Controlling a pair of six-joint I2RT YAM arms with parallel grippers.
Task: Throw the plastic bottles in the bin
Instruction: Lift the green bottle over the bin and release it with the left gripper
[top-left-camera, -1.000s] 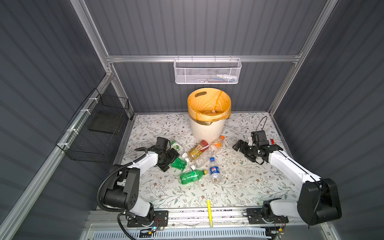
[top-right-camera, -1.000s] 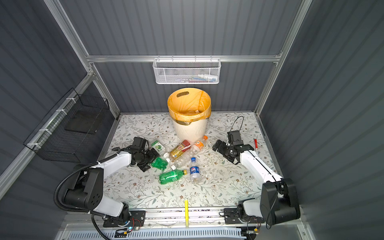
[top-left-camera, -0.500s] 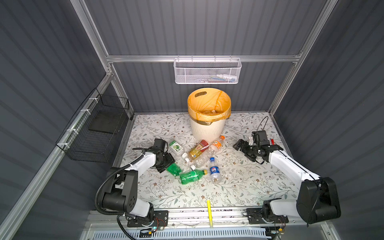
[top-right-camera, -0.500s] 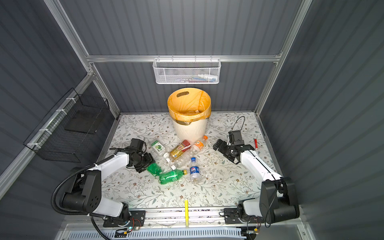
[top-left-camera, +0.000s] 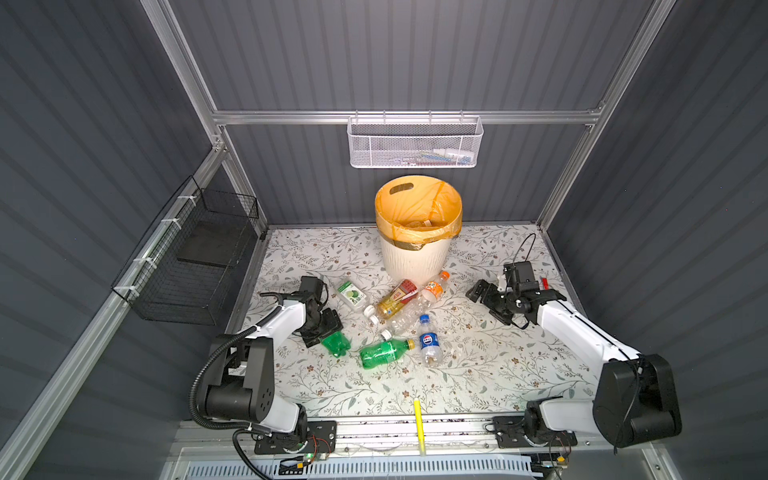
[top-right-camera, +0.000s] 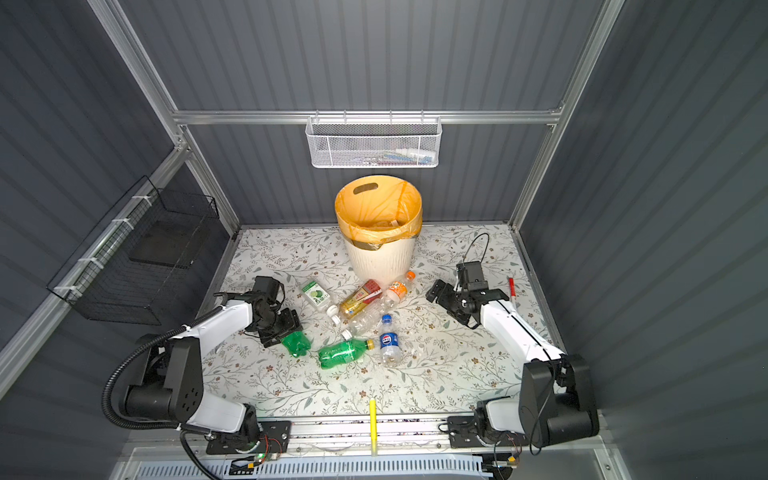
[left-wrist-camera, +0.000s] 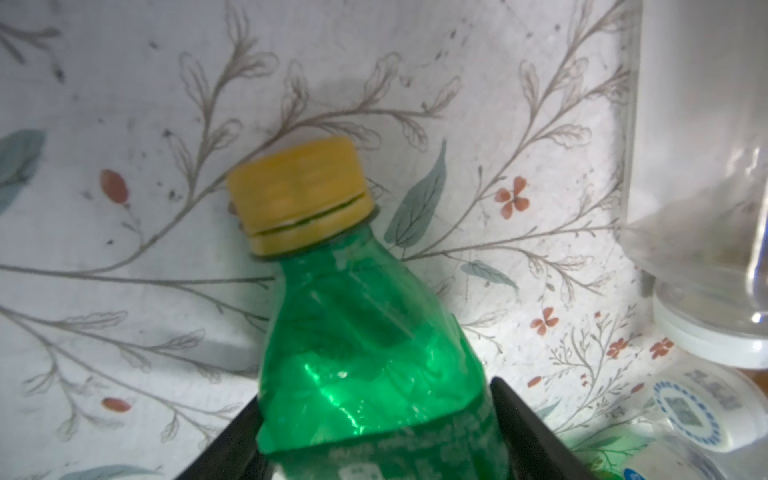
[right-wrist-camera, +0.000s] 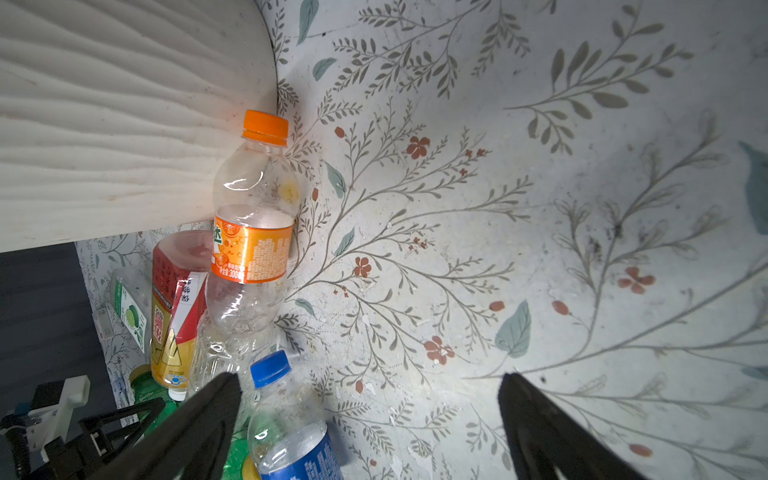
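The left arm (top-left-camera: 284, 320), at the lower left of both top views, has smooth white shells and fat black round joints. A thick black ribbed hose (top-left-camera: 194, 392) loops along it. The right arm (top-left-camera: 582, 336), at the lower right, is white and black too, with a thin black cable (top-left-camera: 532, 235) curling above it. Each has a flat black base plate (top-left-camera: 326, 432) with little holes. The left gripper (top-left-camera: 325, 334) and right gripper (top-left-camera: 484, 307) are black, with broad jaws.
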